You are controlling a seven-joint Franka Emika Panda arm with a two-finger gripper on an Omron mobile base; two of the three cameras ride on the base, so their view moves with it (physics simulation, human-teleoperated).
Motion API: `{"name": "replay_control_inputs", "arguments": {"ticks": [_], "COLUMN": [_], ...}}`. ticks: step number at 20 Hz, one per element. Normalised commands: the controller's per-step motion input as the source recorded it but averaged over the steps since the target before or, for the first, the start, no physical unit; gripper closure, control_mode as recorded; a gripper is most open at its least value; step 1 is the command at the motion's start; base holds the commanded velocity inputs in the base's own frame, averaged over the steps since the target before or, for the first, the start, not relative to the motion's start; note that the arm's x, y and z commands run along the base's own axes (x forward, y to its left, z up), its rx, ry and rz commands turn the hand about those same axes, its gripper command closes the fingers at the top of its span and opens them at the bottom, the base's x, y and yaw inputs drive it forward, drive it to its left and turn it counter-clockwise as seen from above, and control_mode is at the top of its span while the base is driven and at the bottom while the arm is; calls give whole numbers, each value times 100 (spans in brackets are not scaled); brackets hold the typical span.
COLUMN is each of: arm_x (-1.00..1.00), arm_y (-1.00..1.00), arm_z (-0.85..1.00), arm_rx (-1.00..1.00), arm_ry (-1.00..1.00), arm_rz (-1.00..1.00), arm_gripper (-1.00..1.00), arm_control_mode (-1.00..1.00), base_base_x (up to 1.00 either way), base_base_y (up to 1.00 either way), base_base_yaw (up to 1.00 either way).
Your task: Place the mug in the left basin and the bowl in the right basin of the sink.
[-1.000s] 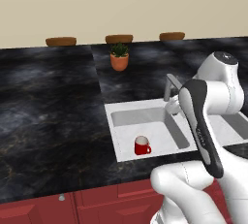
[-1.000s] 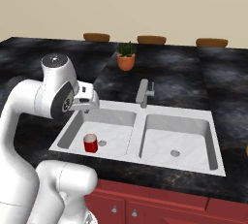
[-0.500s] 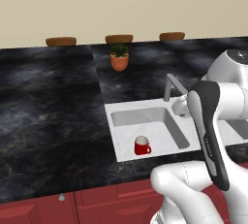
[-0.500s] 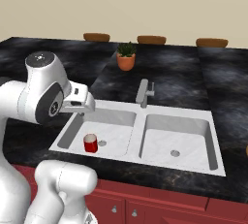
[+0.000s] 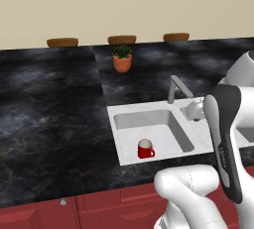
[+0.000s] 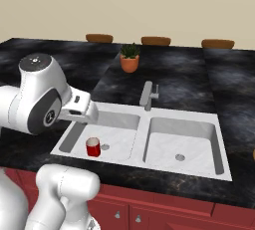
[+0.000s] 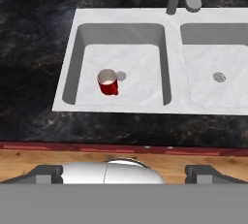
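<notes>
At the bottom of the hand view the two dark fingers [image 7: 48, 173] stand wide apart with nothing between them; they hold nothing and touch nothing; seen from the right base view, the hand shows over the far-left corner of the sink [image 6: 142, 124], clear of the stone and the basins; the hand camera looks down over the front edge of the sink from the cabinet side.

Closest to the fingers is the mug [image 7: 107, 81]; it stands upright on the floor of the left basin [image 7: 140, 72], its white inside open to the camera and its small handle turned toward the front of the basin; it sits toward the front of that basin, just beside the small round grey drain [image 7: 121, 76]; in the left base view the mug [image 5: 145, 149] shows near the basin's front wall.

Across the dividing wall lies the right basin [image 7: 213, 58], with its own grey drain [image 7: 219, 77] on its floor; the grey faucet [image 6: 148, 94] rises from the back rim between the two basins.

Around the sink spreads the black marbled tabletop [image 5: 49, 104]; farther back on it stands an orange plant pot [image 5: 122, 62] with a green plant; behind that, over the tabletop's far edge, show the brown backs of three chairs; red cabinet fronts [image 5: 99, 203] run below the tabletop's front edge.
</notes>
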Motion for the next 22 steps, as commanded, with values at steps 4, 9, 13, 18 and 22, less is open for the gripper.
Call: {"name": "replay_control_inputs", "arguments": {"ticks": [4,9,13,18,22], "arm_x": [-11,0,0,0,0], "arm_y": [-2,0,0,0,0], "arm_z": [0,0,0,0,0], "arm_rx": [0,0,0,0,0], "arm_ry": [0,0,0,0,0], "arm_rz": [0,0,0,0,0], "arm_gripper": [-100,-100,-100,-100,-100], "arm_control_mode": [100,100,100,100,100], "base_base_x": [-4,-9,-26,-21,-13], "base_base_y": [0,-18,-52,-51,-56], "base_base_yaw": [0,0,0,-1,-2]}}
